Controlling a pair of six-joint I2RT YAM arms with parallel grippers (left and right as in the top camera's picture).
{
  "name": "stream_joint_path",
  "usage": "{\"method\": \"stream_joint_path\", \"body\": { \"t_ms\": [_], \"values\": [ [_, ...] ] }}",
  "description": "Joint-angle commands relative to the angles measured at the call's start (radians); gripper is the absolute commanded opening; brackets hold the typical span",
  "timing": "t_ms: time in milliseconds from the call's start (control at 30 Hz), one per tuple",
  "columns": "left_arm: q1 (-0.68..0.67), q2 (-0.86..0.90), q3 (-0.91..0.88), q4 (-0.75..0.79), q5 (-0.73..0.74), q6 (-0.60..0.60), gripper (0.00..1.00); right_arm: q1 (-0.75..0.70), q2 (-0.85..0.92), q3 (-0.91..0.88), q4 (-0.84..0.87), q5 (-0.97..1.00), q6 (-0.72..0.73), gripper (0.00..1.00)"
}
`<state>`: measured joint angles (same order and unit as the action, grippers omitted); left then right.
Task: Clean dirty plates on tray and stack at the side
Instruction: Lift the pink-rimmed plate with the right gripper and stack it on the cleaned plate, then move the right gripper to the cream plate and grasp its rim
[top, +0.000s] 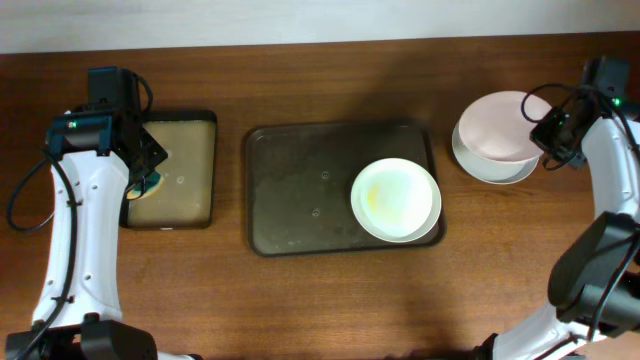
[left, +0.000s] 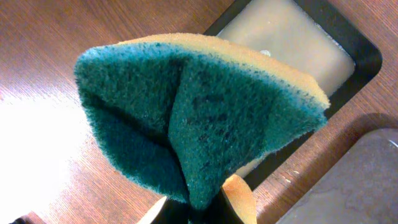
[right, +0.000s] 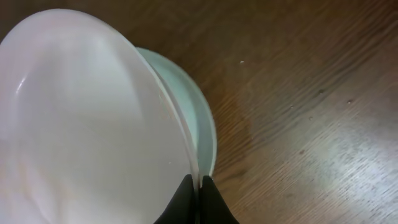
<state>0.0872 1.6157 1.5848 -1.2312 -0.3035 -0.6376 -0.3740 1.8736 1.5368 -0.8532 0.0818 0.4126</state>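
Pinching the upper plate's (top: 497, 122) rim with the right gripper (right: 198, 182) over the lower plate (top: 488, 172) at the table's (top: 320, 310) right edge for stacking, clenching the sponge (left: 199, 112) with the left gripper (top: 147, 168) for wiping.

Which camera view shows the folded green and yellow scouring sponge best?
The left wrist view: the green and yellow scouring sponge fills the frame, folded, green side outward. Overhead shows only a small teal bit of it. The right wrist view lacks it.

The large dark grey-brown rectangular tray (top: 300, 200) holds a round white shallow plate (top: 396, 200) at its right end. Right of the tray, a second white plate (top: 497, 125) tilts over a third white plate (top: 495, 172). Left of the tray lies a smaller black tan-bottomed tray (top: 185, 170).
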Motion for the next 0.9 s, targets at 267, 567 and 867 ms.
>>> {"method": "stream_joint_path", "body": {
  "t_ms": [267, 567, 867],
  "values": [
    [0.003, -0.005, 0.000, 0.003, 0.013, -0.014, 0.00, 0.080, 0.027, 0.004, -0.034, -0.002, -0.087, 0.45],
    [0.003, -0.005, 0.000, 0.007, 0.021, -0.014, 0.00, 0.361, -0.085, -0.004, -0.266, 0.002, -0.178, 0.43],
    [0.003, -0.005, 0.000, 0.007, 0.028, -0.013, 0.00, 0.485, -0.082, -0.215, -0.099, -0.005, -0.198, 0.47]
  ]
}}
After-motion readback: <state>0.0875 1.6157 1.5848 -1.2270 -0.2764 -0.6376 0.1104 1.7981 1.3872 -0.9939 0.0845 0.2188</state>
